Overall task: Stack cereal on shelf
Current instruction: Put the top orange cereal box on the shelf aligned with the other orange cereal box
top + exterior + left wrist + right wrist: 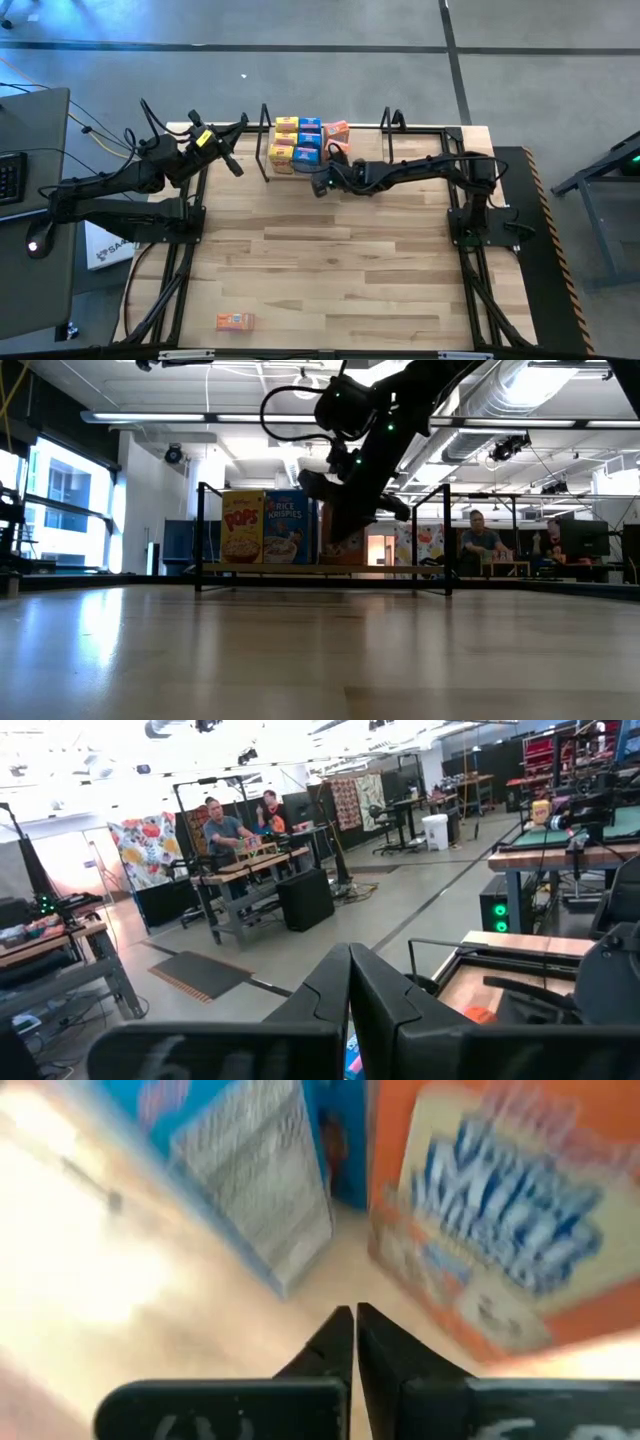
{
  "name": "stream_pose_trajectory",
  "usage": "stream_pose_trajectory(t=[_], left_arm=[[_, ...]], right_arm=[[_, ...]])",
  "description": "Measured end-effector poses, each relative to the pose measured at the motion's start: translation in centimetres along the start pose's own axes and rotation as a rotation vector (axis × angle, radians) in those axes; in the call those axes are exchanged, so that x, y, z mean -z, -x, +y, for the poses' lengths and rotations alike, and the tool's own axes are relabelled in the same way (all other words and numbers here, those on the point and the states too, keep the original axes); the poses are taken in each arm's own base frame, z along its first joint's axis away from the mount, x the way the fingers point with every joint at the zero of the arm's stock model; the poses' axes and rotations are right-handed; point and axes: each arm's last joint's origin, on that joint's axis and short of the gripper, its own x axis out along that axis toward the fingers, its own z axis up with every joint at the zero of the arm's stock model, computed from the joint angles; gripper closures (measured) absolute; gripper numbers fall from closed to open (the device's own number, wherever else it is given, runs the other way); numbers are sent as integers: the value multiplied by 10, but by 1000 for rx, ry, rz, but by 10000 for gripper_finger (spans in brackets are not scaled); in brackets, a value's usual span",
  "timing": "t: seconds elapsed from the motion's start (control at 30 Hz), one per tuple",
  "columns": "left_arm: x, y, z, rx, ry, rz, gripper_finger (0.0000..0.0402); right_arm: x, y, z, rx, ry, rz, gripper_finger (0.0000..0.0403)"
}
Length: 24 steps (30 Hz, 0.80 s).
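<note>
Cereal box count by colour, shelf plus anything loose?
Yellow boxes: 3, on the shelf
Blue boxes: 3, on the shelf
Orange boxes: 3, two on the shelf, one lying apart at the opposite side
Total: 9 visible from above; the right arm may hide more.

Both arms reach toward the far edge, left gripper and right gripper with fingers pressed together
</note>
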Motion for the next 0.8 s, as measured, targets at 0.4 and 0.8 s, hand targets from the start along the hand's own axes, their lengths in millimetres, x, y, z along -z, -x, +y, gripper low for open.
stream_pose_trajectory(t=[0.4, 0.8], left_arm=[[0, 0, 0, -3, -1, 2, 401], [0, 0, 0, -3, 0, 2, 401]], right_arm=[[-1, -1, -18, 88, 130, 96, 403], [-20, -12, -34, 100, 149, 57, 403]])
